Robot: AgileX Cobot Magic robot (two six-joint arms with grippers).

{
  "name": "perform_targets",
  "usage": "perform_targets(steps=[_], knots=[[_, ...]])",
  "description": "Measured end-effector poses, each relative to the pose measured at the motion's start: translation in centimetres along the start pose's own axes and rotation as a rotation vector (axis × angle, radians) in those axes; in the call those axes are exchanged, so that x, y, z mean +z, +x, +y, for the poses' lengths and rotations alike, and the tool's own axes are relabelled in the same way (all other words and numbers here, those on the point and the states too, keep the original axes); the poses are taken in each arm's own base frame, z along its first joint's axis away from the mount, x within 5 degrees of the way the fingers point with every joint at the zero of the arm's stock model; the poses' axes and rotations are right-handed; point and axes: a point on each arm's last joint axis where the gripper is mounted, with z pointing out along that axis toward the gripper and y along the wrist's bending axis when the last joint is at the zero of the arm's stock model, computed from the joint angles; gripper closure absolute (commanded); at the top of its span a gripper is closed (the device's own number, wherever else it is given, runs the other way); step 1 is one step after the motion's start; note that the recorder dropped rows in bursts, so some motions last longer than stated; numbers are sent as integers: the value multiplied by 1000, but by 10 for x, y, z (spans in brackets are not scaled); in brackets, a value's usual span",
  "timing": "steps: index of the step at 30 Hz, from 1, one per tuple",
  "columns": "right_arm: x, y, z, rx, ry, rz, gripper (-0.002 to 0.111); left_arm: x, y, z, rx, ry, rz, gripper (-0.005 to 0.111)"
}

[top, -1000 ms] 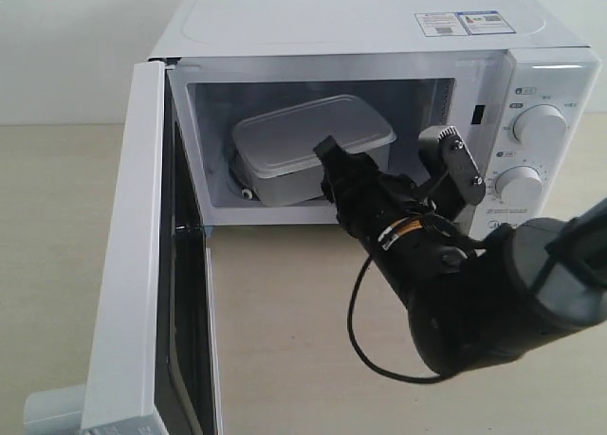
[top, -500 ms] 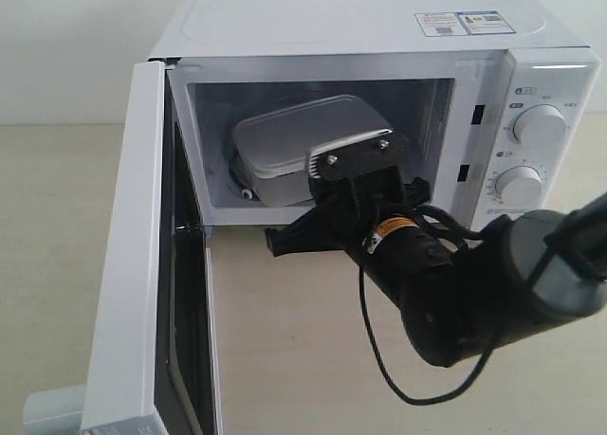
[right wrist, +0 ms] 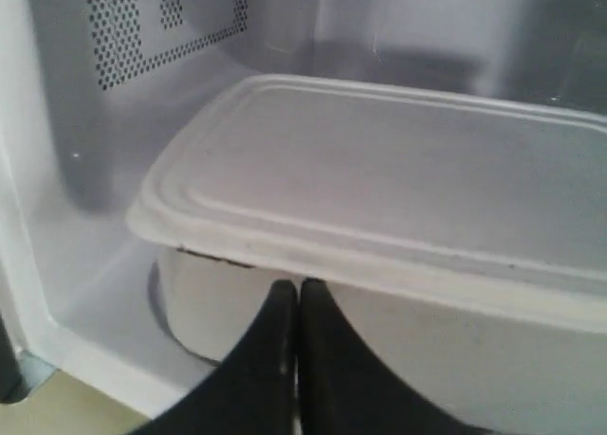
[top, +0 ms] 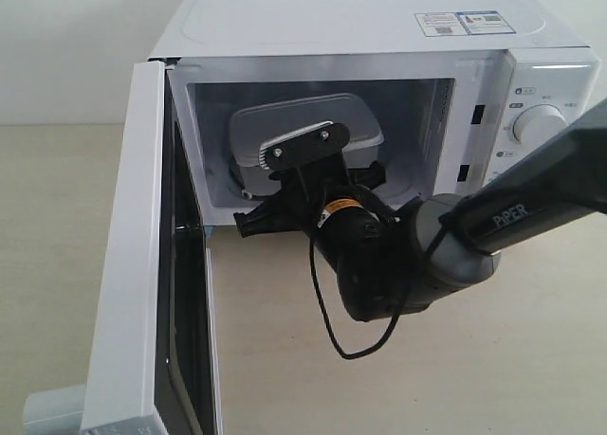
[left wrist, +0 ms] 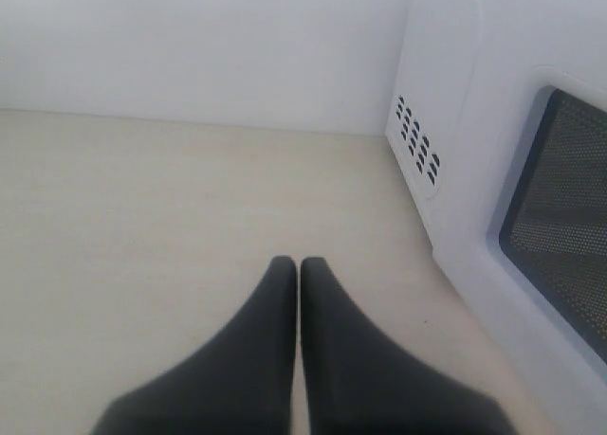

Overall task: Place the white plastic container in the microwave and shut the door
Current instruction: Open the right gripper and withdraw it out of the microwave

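The white plastic container (top: 302,122) lies inside the microwave (top: 379,27), in the left half of the cavity, with its lid on. The door (top: 128,264) stands wide open at the left. My right arm (top: 370,255) reaches into the opening. In the right wrist view the right gripper (right wrist: 298,287) is shut and empty, its tips against the container's (right wrist: 398,170) near wall just under the lid's rim. My left gripper (left wrist: 299,264) is shut and empty, low over the table beside the microwave's vented side (left wrist: 417,141).
Two round dials (top: 536,122) sit on the microwave's right panel, behind my right arm. A black cable (top: 327,331) loops down from the right wrist over the beige table (top: 285,378). The door's dark mesh window (left wrist: 569,245) is close to the left gripper.
The right gripper has shut. The right arm has rolled and swung left and forward, up to the container's front; the container has slid slightly deeper and to the left.
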Motion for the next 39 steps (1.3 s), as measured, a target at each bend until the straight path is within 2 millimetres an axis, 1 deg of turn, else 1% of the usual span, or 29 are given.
perform_targets(steps=[4, 7, 9, 11, 14, 15, 16, 17, 18, 19, 20, 21, 22, 23, 25, 27, 29, 39], knots=[[2, -2, -2, 11, 32, 5, 108, 0, 0, 0, 0, 0, 0, 103], [1, 2, -6, 79, 79, 72, 108, 0, 0, 0, 0, 0, 0, 103], [-2, 0, -9, 113, 98, 120, 108, 0, 0, 0, 0, 0, 0, 103], [-9, -6, -10, 98, 82, 148, 108, 0, 0, 0, 0, 0, 0, 103], [-27, -19, -13, 43, 45, 173, 108, 0, 0, 0, 0, 0, 0, 103], [-44, -32, -18, 41, 27, 171, 108, 0, 0, 0, 0, 0, 0, 103], [-51, -37, -20, 44, 20, 170, 108, 0, 0, 0, 0, 0, 0, 103], [-71, -49, -26, 56, -3, 171, 108, 0, 0, 0, 0, 0, 0, 103], [-80, -52, -27, 62, -18, 180, 108, 0, 0, 0, 0, 0, 0, 103], [-100, -60, -31, 76, -56, 199, 108, 0, 0, 0, 0, 0, 0, 103], [-110, -65, -33, 85, -74, 201, 108, 0, 0, 0, 0, 0, 0, 103], [-129, -70, -35, 98, -123, 231, 108, 0, 0, 0, 0, 0, 0, 103], [-136, -72, -36, 103, -145, 246, 108, 0, 0, 0, 0, 0, 0, 103], [-151, -77, -35, 126, -199, 279, 108, 0, 0, 0, 0, 0, 0, 103], [-165, -81, -34, 149, -265, 326, 108, 0, 0, 0, 0, 0, 0, 103], [-172, -88, -34, 164, -285, 318, 108, 0, 0, 0, 0, 0, 0, 103], [-175, -91, -35, 170, -287, 307, 108, 0, 0, 0, 0, 0, 0, 103], [-175, -91, -35, 170, -287, 305, 108, 0, 0, 0, 0, 0, 0, 103]])
